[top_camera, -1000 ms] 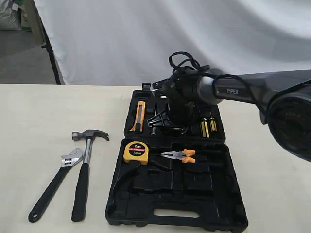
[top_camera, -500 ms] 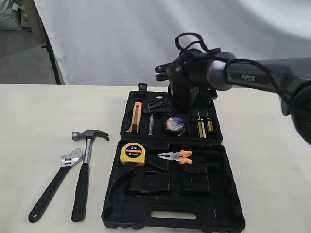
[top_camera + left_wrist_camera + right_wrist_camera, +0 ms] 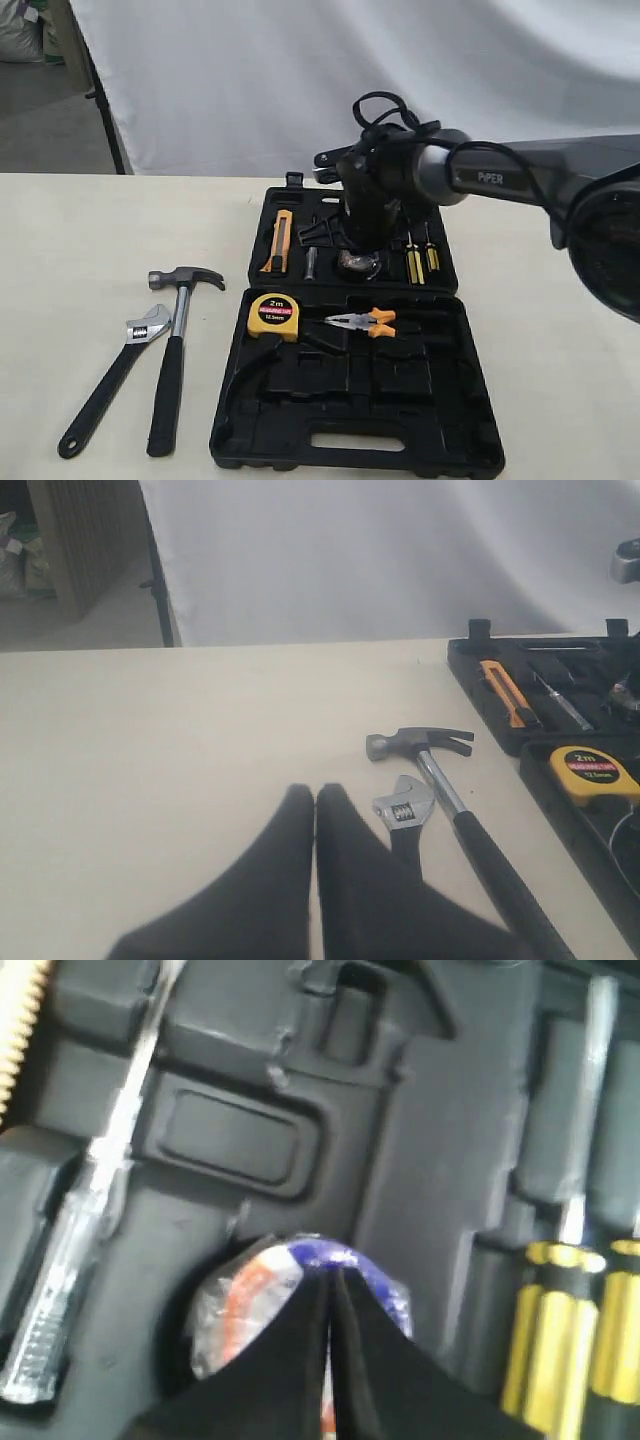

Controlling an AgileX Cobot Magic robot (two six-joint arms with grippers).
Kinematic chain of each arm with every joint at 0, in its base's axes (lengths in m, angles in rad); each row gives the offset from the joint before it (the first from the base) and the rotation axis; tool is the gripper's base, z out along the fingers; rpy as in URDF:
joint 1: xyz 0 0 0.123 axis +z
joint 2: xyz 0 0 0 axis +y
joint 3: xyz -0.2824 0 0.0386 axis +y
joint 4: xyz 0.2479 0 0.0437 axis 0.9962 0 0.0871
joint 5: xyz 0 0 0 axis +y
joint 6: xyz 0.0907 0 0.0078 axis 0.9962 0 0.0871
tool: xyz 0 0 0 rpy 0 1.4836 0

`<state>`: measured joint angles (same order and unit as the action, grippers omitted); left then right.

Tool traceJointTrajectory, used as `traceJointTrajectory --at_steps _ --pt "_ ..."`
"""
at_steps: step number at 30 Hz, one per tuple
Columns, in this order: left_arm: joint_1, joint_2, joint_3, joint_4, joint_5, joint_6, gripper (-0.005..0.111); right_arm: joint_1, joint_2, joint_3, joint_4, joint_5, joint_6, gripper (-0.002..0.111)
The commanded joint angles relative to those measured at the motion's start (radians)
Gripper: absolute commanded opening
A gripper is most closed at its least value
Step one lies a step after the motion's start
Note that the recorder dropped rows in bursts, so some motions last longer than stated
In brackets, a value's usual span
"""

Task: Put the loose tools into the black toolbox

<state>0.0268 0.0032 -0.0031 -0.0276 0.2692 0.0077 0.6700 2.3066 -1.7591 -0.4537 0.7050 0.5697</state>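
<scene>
Far left on the table (image 3: 80,230), your adjustable wrench (image 3: 108,386) lies loose, silver jaw away from the camera. Just beside it on the right is the claw hammer (image 3: 173,360), handle roughly parallel with the wrench's and head at the far end. Both are well clear of the case. Your left gripper (image 3: 314,792) hangs over bare table near those two, fingers pressed together with nothing between them.

On to the black toolbox (image 3: 440,350), lying open with both halves flat. In the far half, on the left, sits an orange utility knife (image 3: 283,240). A yellow tape measure (image 3: 275,315) sits at the near half's left. The small tape roll (image 3: 240,1300) is down in the far half, in a round recess near the middle. Your right gripper (image 3: 330,1275) is right over it, fingers closed tip to tip and gripping nothing. Whether the tips touch the roll, I can't tell. Orange-handled pliers (image 3: 365,321) lie in the near half, and yellow-banded screwdrivers (image 3: 418,258) stand right of the roll.
</scene>
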Motion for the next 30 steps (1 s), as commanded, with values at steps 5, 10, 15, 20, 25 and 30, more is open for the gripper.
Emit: traceJointTrajectory --at_steps 5,10,15,20,25,30 --pt "0.004 -0.003 0.003 -0.004 0.001 -0.008 0.001 -0.005 0.054 0.005 0.038 0.007 -0.01 0.002" --pt "0.004 -0.003 0.003 -0.004 0.001 -0.008 0.001 -0.005 -0.057 0.005 0.026 -0.004 -0.01 0.002" --pt "0.004 -0.003 0.003 -0.004 0.001 -0.008 0.001 -0.005 -0.099 0.005 0.006 0.009 -0.01 0.002" --pt "0.004 -0.003 0.003 -0.004 0.001 -0.008 0.001 -0.044 -0.039 0.019 0.026 0.018 -0.01 0.002" --pt "0.004 -0.003 0.003 -0.004 0.001 -0.008 0.001 -0.046 0.046 0.028 0.068 0.005 -0.045 0.002" --pt "0.004 -0.003 0.003 -0.004 0.001 -0.008 0.001 -0.04 -0.034 0.028 0.06 0.008 -0.047 0.002"
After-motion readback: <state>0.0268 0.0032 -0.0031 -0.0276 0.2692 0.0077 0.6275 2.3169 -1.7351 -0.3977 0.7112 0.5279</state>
